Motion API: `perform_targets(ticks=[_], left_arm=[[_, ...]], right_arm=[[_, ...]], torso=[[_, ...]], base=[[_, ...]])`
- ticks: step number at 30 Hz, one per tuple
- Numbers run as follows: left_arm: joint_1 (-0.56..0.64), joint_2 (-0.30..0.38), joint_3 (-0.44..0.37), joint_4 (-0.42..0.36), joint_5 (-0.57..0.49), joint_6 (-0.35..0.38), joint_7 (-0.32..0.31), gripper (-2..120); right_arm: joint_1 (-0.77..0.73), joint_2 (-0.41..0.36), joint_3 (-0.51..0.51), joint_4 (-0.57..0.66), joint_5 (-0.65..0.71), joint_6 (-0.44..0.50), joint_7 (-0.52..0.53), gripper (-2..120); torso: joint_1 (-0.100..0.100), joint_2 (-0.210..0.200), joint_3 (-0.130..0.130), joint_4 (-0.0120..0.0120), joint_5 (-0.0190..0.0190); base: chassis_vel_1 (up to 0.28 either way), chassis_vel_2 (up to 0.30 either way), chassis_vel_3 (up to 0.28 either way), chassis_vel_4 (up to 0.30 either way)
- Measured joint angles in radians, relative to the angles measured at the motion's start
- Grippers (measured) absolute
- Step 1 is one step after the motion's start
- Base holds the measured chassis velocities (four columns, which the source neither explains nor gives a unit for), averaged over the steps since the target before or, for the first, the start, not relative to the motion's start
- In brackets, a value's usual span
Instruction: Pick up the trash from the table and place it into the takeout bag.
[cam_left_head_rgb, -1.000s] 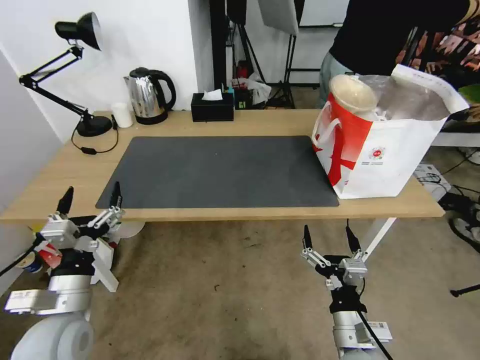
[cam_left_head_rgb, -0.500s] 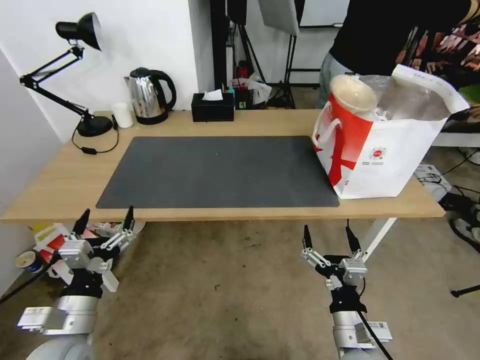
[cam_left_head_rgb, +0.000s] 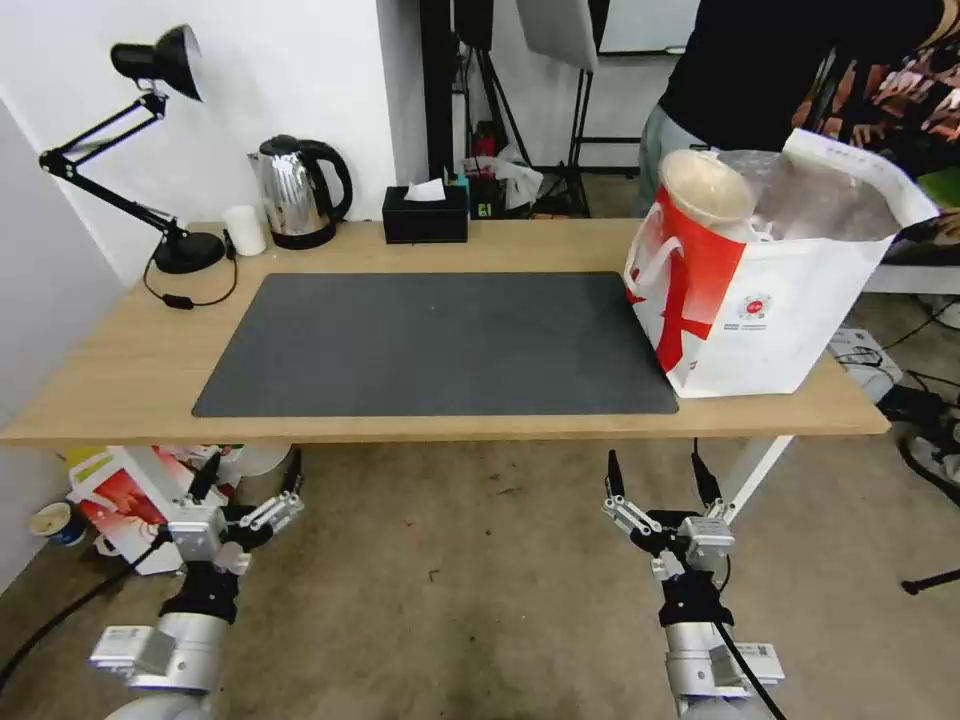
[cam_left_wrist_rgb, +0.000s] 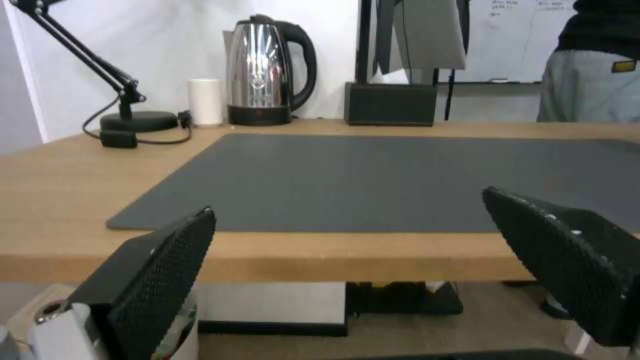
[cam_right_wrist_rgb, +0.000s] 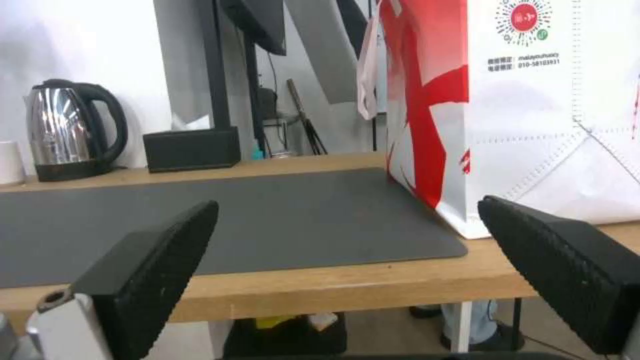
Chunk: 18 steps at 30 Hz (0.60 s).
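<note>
Takeout bag (cam_left_head_rgb: 770, 320) upright on surface (cam_left_head_rgb: 120, 350), beige bowl (cam_left_head_rgb: 705, 190) lodged at its mouth: light, floppy; best gripped by rim. Left end effector (cam_left_head_rgb: 248, 487) and right end effector (cam_left_head_rgb: 655, 478) low, jaws apart, empty.

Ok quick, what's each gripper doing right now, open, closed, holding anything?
Left gripper: open, empty, below the light-wood table's front edge.
Right gripper: open, empty, below the front edge near the white-and-red takeout bag.

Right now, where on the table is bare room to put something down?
The large dark grey rectangular mat is bare from the light wood on its left to the large white red-banded takeout bag. Crowded: back-left, steel kettle, black lamp base.
</note>
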Motion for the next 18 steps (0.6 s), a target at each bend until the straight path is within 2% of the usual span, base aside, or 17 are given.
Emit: perform_targets(ticks=[3,18], left_arm=[[-0.007,0.004,0.023,0.039,0.009,-0.023,-0.001,100],[-0.038,0.028,0.056,0.043,-0.019,0.015,-0.002,100]], right_arm=[[0.000,0.000,0.000,0.000,0.000,0.000,0.000,100],[0.000,0.000,0.000,0.000,0.000,0.000,0.000,100]], torso=[[0.000,0.000,0.000,0.0000,-0.0001],[0.000,0.000,0.000,0.0000,-0.0001]], base=[[0.000,0.000,0.000,0.000],[0.000,0.000,0.000,0.000]])
